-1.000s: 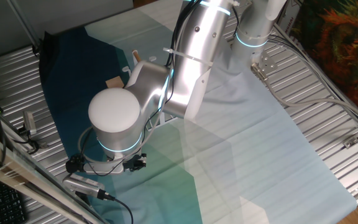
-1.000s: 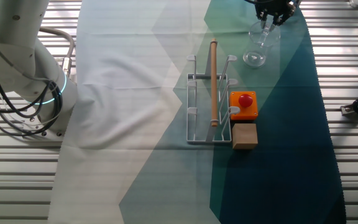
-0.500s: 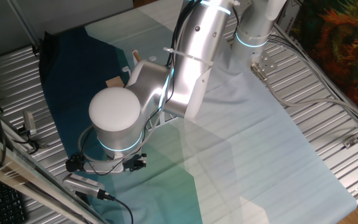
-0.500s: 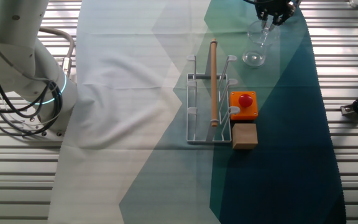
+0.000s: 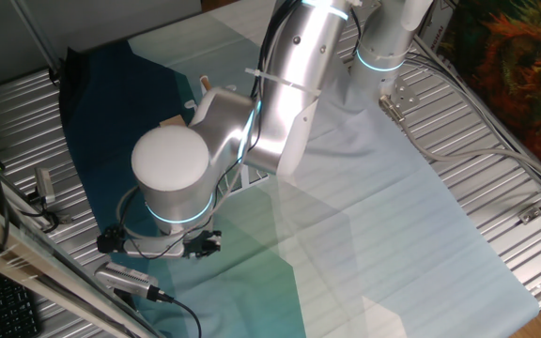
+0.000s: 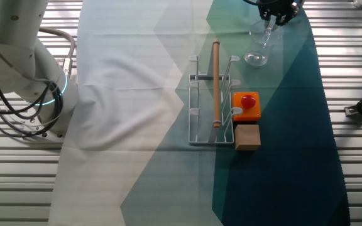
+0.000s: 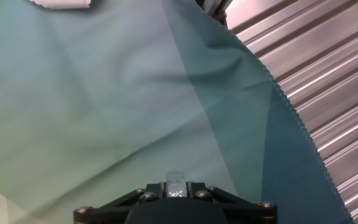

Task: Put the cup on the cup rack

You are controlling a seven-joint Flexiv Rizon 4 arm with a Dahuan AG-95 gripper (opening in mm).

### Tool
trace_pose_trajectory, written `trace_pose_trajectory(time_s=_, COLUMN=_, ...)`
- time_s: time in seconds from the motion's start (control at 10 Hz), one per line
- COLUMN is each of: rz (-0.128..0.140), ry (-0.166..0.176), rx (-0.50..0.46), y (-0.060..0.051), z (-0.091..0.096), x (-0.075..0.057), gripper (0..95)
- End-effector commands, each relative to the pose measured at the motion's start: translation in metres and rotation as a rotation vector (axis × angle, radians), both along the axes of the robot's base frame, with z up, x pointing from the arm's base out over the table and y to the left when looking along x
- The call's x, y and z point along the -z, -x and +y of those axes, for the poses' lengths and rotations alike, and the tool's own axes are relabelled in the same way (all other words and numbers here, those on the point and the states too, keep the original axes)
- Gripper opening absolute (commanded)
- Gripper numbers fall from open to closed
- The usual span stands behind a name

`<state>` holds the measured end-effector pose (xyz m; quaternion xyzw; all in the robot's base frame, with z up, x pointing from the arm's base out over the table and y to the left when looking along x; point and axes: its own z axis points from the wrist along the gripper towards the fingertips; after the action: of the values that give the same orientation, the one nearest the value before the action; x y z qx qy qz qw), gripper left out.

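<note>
Pinching the glass mug [image 6: 258,45] by its rim, gripper [image 6: 274,17] closed; best kept level while crossing to the white peg rack [image 6: 211,100].

One camera looks down from high up, close behind my big arm [image 5: 252,131]. The other looks straight down over the whole bench [image 6: 168,157]. Both see the cloth [image 6: 137,94]. My hand camera looks closely at it.

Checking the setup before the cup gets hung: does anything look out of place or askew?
Yes. The glass cup hangs tilted, its rim gripped by the end effector.
</note>
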<state>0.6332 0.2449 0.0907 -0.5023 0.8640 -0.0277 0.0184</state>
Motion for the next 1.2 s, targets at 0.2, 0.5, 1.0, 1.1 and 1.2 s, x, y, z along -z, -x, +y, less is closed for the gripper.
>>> trace_pose_trajectory(time_s=0.2, rz=-0.004, ry=-0.012, rx=0.01, y=0.003, z=-0.001, x=-0.005, gripper=0.0)
trace_pose_trajectory(time_s=0.5, rz=-0.011, ry=-0.035, rx=0.019, y=0.015, z=-0.004, x=-0.013, gripper=0.0)
trace_pose_trajectory(time_s=1.0, rz=-0.052, ry=-0.124, rx=0.085, y=0.018, z=-0.001, x=-0.021, gripper=0.0)
trace_pose_trajectory(time_s=1.1, rz=-0.066, ry=-0.153, rx=0.085, y=0.018, z=0.0, x=-0.023, gripper=0.0)
trace_pose_trajectory(time_s=1.2, rz=-0.074, ry=-0.181, rx=0.096, y=0.019, z=0.001, x=-0.025, gripper=0.0)
